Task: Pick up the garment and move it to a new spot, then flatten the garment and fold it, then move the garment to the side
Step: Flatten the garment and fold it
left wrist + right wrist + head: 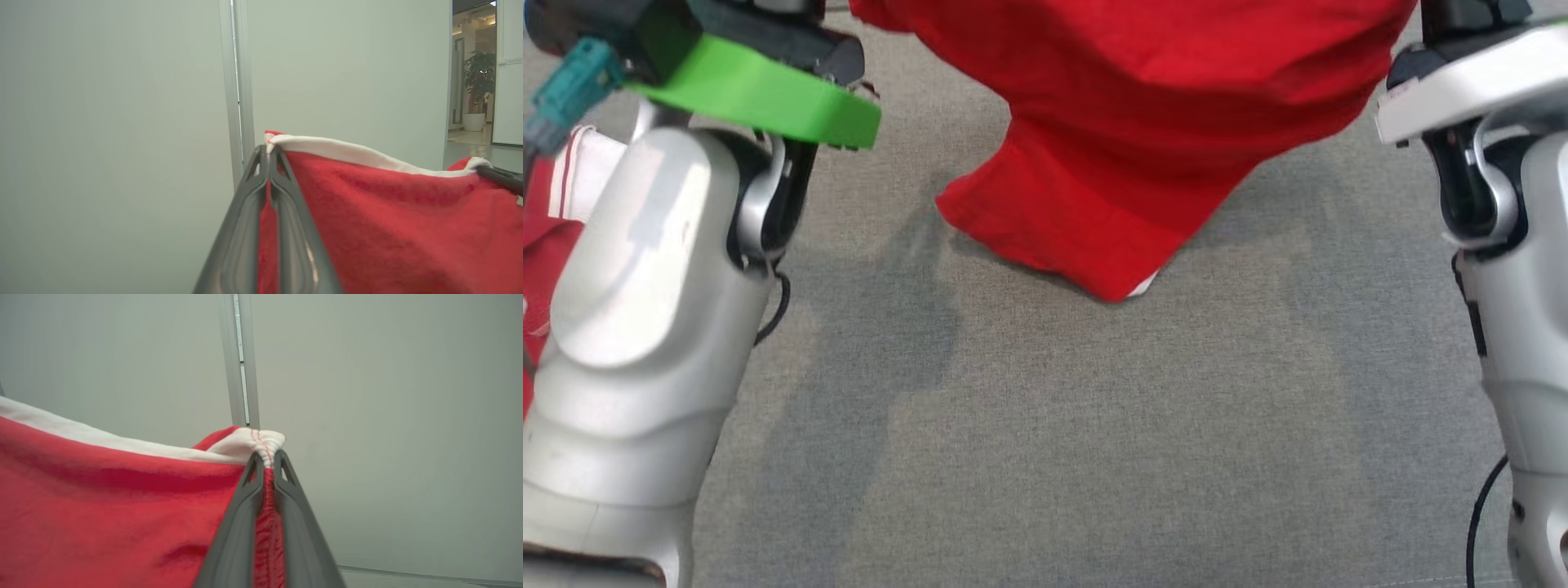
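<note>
While both arms are held up, I start on my left: the left gripper is squeezed tight on one top corner of the garment, right where the white edge begins. Nothing but thin red and white cloth sits between its two dark fingers. In the head view the left forearm sits at 8 o'clock with a green band above it at 10 o'clock. A bit of other red and white cloth peeks out at 9 o'clock — I can't tell what it is.

In the middle, the garment hangs down from 12 o'clock. Its low corner comes close to the centre, over the grey surface. I can't tell if that corner touches down.

On my right, the right gripper is pinched on the other top corner, on the bunched white seam. The white edge runs from one claw to the other with a small sag.

I think this is the first step: the garment is picked up and on its way to a new spot. Next, I would bring both arms down together and hold the edge pulled wide, so the low end lands first and the rest lies flat — and neither claw should let go early.
</note>
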